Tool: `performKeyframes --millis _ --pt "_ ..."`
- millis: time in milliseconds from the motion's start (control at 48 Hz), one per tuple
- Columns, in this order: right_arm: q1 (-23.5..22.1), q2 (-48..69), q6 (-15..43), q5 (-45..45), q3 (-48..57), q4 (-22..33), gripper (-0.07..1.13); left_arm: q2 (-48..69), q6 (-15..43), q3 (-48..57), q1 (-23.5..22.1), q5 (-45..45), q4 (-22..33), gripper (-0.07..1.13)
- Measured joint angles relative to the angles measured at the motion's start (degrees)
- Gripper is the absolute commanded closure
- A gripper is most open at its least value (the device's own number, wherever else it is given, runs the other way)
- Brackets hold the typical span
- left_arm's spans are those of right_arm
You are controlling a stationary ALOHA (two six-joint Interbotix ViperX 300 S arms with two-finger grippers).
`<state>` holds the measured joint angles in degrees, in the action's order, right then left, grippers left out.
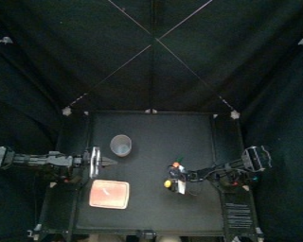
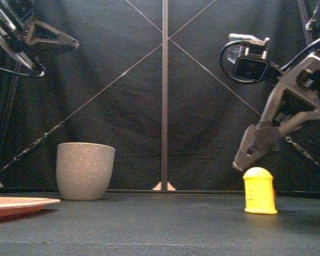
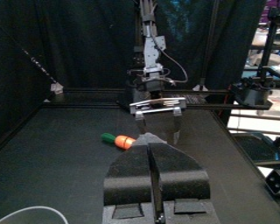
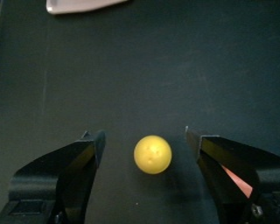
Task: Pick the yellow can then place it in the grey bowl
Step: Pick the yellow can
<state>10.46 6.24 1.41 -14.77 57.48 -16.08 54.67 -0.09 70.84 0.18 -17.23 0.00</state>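
Yellow can (image 4: 152, 153) is standing upright on the table (image 1: 154, 132) right of the middle and toward the front. It is showing its rounded top in the right wrist view, in the gap between the two fingers of the right gripper (image 4: 149, 136). Those fingers are standing wide apart, one on each side of the can, with bare table showing between each finger and the can, so neither is touching it. In the front view the gripper is hanging tilted, just above the can's top and slightly to its left, while its arm is reaching in from the right.

A red-orange toy with a green end (image 3: 122, 140) is lying on the table close to that gripper, showing plainly only in the left wrist view.

Farther out, the grey speckled cup (image 2: 85, 170) is standing upright and well apart from the can, left of the middle and toward the back. The flat pink tray (image 1: 110, 194) is lying in front of the cup, near the front left of the table, not touching it.

The left gripper (image 3: 154, 149) is resting over the table's left edge, raised well above the surface, with its fingers pressed together on nothing.
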Motion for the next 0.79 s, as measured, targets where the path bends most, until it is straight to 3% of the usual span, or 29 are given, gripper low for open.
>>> performKeyframes --millis 542,792 --pt "0.1 -6.7 0.0 0.4 -1.3 0.1 0.03 0.0 0.0 0.0 0.1 0.0 0.1 1.07" --pt "0.0 -6.7 0.0 0.5 -1.6 0.0 0.36 0.0 0.0 0.1 0.1 0.0 0.1 1.07"
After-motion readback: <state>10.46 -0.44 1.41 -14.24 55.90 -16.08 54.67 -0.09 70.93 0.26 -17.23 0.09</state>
